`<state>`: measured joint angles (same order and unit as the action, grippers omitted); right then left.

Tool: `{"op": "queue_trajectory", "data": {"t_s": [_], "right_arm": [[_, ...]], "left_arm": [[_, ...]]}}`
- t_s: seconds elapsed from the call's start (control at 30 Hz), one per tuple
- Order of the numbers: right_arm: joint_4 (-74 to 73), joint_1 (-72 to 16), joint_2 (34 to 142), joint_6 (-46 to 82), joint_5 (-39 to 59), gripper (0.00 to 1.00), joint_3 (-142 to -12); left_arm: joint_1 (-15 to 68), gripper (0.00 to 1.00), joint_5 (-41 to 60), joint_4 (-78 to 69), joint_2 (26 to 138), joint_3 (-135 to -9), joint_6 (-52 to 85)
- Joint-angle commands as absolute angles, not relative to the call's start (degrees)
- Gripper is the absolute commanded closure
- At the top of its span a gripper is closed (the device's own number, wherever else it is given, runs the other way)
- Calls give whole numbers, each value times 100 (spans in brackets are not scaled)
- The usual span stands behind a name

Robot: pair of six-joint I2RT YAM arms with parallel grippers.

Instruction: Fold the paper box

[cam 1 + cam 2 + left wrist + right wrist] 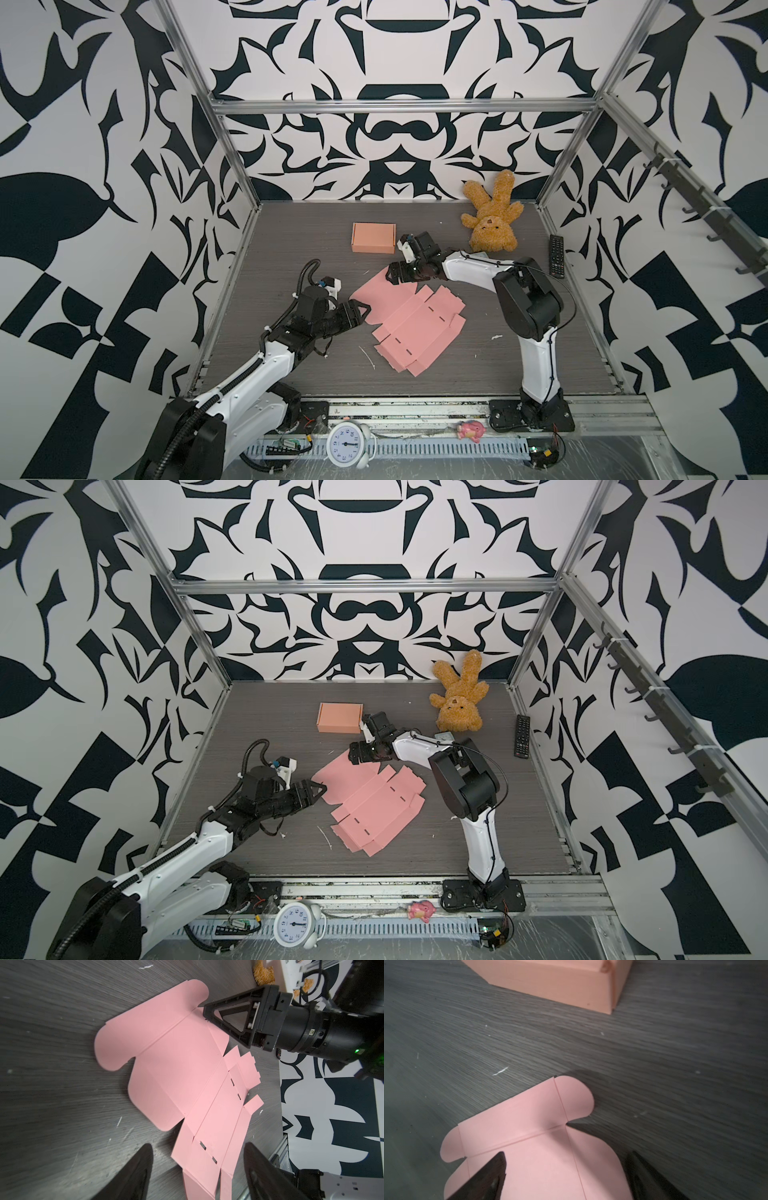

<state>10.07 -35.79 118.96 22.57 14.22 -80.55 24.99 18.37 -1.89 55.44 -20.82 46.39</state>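
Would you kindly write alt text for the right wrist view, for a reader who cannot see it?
A flat pink cardboard box blank lies unfolded on a dark wood-grain table, with the open right gripper poised over its rounded-flap end. Beyond it sits an already folded peach box.

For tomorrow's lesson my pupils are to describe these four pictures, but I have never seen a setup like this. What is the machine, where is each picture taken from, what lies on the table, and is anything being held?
Two robot arms stand at the near edge of a grey table. Each arm ends in a two-fingered gripper. Two pictures look down on the whole scene from above, taken side by side. The other two come from cameras on the arms' wrists, looking out past the fingers. On the table lie a flat pink cardboard sheet with creases, a finished folded box, a teddy bear and a remote control. The left gripper and the right gripper are both open beside the sheet's rounded flaps. Nothing is held yet.
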Motion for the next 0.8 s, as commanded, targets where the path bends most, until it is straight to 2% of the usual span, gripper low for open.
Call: {"op": "queue_trajectory", "data": {"t_s": [0.0,0.3,0.4,0.77], "right_arm": [[1318,-3789,11982,2390,1380,8,-8310],[1369,-4078,12124,2468,1397,9,-8673],[1111,-4104,11741,2520,1248,10,-8386],[1560,-4109,10312,2214,749,9,-7831]], "left_arm": [[2440,28,1916,0,5411,-1937,4569],[2377,29,1907,121,5276,-1916,4548],[2382,28,1895,182,5239,-1925,4526],[2366,29,2145,223,5595,-2151,4191]]}}
